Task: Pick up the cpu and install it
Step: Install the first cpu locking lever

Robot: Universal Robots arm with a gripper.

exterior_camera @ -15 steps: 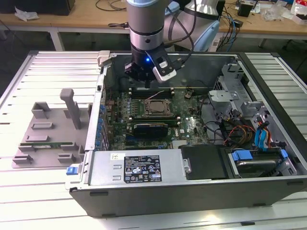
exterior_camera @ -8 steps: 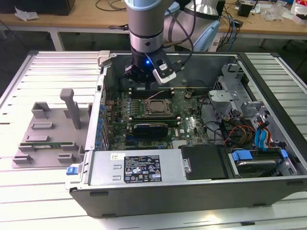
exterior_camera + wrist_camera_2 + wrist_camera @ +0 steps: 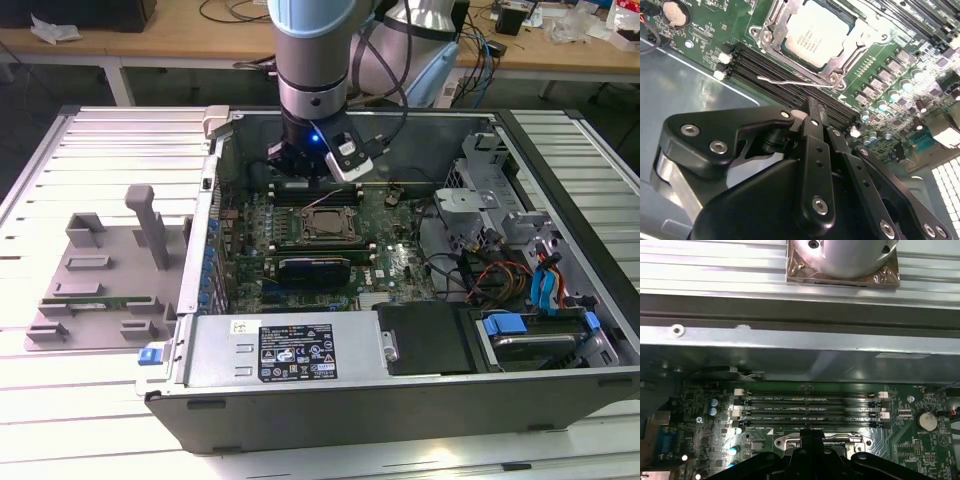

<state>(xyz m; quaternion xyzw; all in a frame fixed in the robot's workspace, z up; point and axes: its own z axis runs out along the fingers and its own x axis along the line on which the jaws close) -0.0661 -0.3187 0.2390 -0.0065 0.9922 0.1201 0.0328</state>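
From where I sit the hand (image 3: 810, 107) is the hardest thing to judge: in the second wrist view its black linkage fills the foreground and the fingers (image 3: 816, 120) run together into one narrow tip, so they look pressed together with nothing between them, though the very ends are hard to separate; in the first wrist view the same black linkage (image 3: 812, 460) is cut off at the frame's edge and covers most of the socket (image 3: 817, 440); in the exterior view the black hand shows below the arm's grey wrist (image 3: 312, 95) and I see it reaching down into the open computer case (image 3: 400, 400) that lies on the slatted table (image 3: 60, 180); the cpu (image 3: 816, 35) sits in the socket's metal frame (image 3: 771, 20) on the green motherboard (image 3: 900, 65), silver top up, apart from the hand and just beyond its tip, with the rows of black memory slots (image 3: 765, 65) and a thin wire lever (image 3: 790, 81) lying between them; there is dark print on the cpu's plate, which I leave unread; in the exterior view the socket (image 3: 328, 226) lies just in front of the wrist, and a white sticker (image 3: 242, 326) and a black label (image 3: 298, 352) sit on the metal box at the case's near side, their writing too small to make out; a grey fixture (image 3: 100, 270) stands on the table at the exterior view's left, well apart from the case.
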